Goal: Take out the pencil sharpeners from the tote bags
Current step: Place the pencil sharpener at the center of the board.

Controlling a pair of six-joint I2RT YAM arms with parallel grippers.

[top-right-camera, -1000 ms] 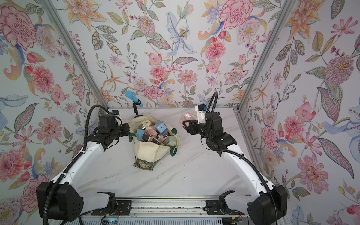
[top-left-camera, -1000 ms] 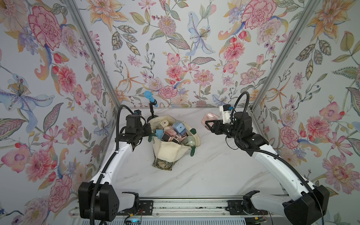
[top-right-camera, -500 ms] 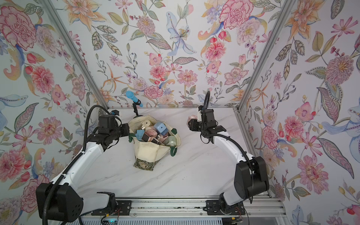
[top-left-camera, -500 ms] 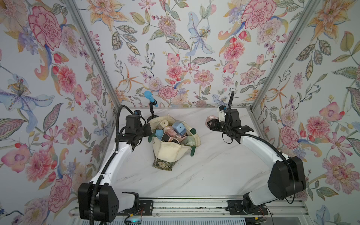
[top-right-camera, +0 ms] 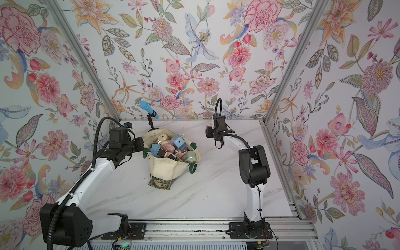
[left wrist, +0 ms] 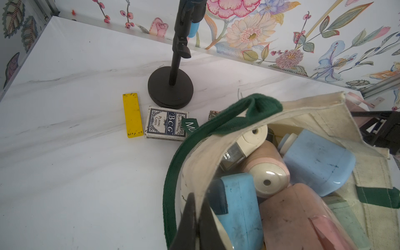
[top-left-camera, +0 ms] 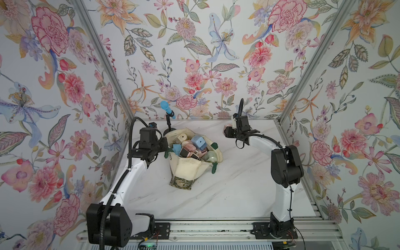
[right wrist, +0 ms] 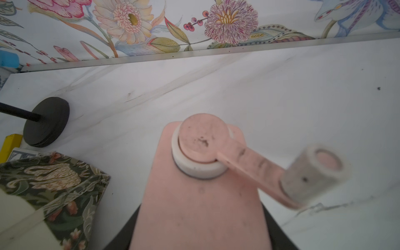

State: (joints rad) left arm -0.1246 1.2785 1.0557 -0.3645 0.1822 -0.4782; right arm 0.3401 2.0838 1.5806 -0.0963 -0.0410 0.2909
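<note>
Left gripper [left wrist: 193, 218] is clamped right down, fingers pinched fully together on the tote [top-left-camera: 190, 171] at its cream rim, just beside the green strap [left wrist: 216, 127]. The tote lies mid-table [top-left-camera: 238, 190], leafy band toward the front rail, and its mouth gapes toward the back wall. And it's packed! Sharpeners [left wrist: 268, 173] are heaped in the opening: a blue one [top-left-camera: 198, 140] rides on top, a cream one [top-left-camera: 181, 137] sits at the far lip, a sage one [top-left-camera: 211, 155] is at the near edge, and pink ones with dark faces are wedged between. Over on the other side, the right gripper [top-left-camera: 226, 131] has a pink sharpener [right wrist: 199, 194]. The jaws stand about half open, one dark finger [right wrist: 123, 233] against each flank of the body. Its crank arm [right wrist: 251, 166] sticks out sideways, and the pale knob [right wrist: 311, 175] on the end is blurred. That sharpener is out of the tote and well apart from it, near the back wall on the right side of the table; whether it touches the marble, I can't tell. Behind the tote stands the mic stand [left wrist: 170, 87]. A yellow bar [left wrist: 132, 115] and a card deck [left wrist: 166, 125] lie flat side by side just beside its base.
</note>
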